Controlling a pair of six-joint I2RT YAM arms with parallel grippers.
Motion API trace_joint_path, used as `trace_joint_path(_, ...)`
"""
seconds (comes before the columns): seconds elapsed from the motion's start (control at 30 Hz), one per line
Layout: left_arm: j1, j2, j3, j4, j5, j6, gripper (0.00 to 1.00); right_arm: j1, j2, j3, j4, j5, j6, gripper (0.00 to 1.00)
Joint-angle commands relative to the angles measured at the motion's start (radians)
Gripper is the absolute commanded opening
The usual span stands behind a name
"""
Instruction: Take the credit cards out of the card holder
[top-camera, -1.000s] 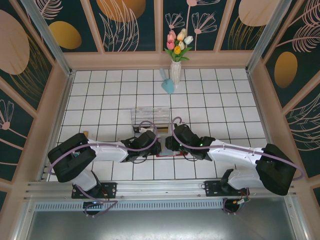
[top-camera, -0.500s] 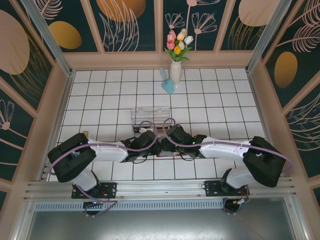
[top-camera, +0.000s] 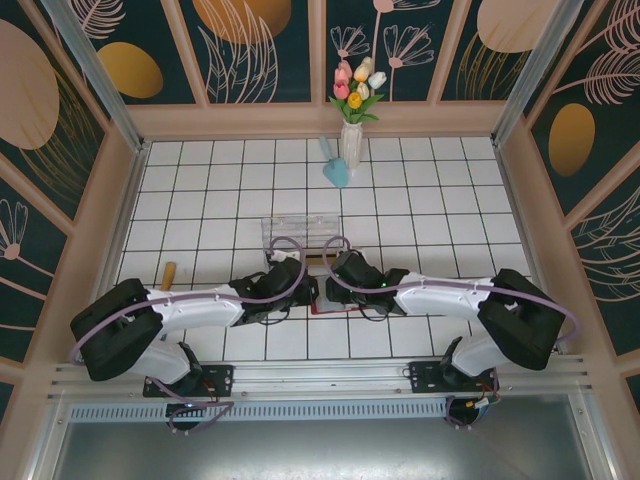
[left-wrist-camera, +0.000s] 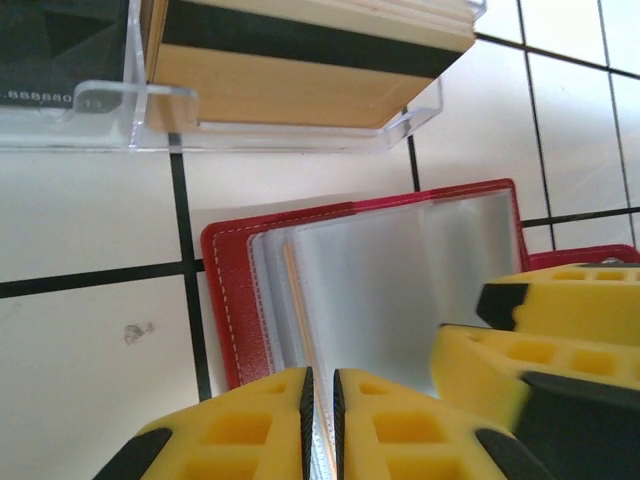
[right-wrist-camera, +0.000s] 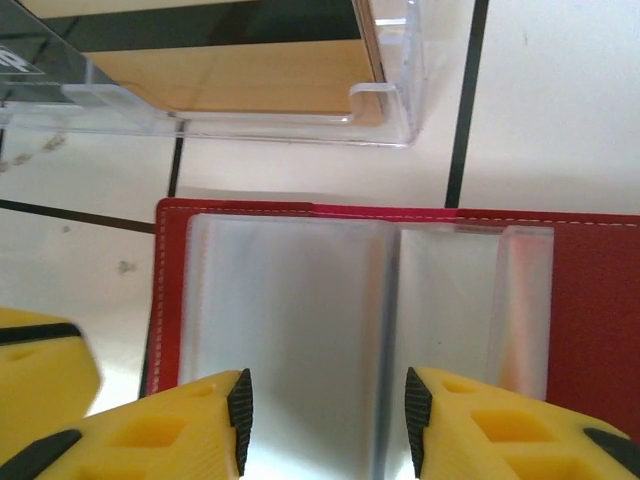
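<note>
One red card holder (right-wrist-camera: 598, 300) lies open, clear sleeves (right-wrist-camera: 290, 300) fanned; left hand (left-wrist-camera: 321, 390) hovers over one at lower frame, right hand (right-wrist-camera: 326, 405) gapes, straddling another.

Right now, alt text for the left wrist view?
The yellow left end effector hovers over a clear sleeve of the open red card holder, which lies on white tiles. The right end effector reaches in from the right over the holder, and a clear box sits beyond it.
</note>
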Motion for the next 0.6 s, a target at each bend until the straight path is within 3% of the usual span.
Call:
trace_joint_path(0.0, -0.003, 0.029, 0.004, 0.000, 0.007, 0.011, 0.17, -0.007, 0.023, -0.017, -0.038, 0.053, -0.012, 0.41)
trace_joint_path(0.23, -0.003, 0.120, 0.023, 0.059, 0.051, 0.000, 0.18, -0.009, 0.048, -0.030, -0.038, 0.063, -0.007, 0.21)
trace_joint_path(0.57, -0.003, 0.138, 0.028, 0.082, 0.068, -0.003, 0.19, -0.009, 0.065, -0.056, -0.001, 0.041, 0.002, 0.08)
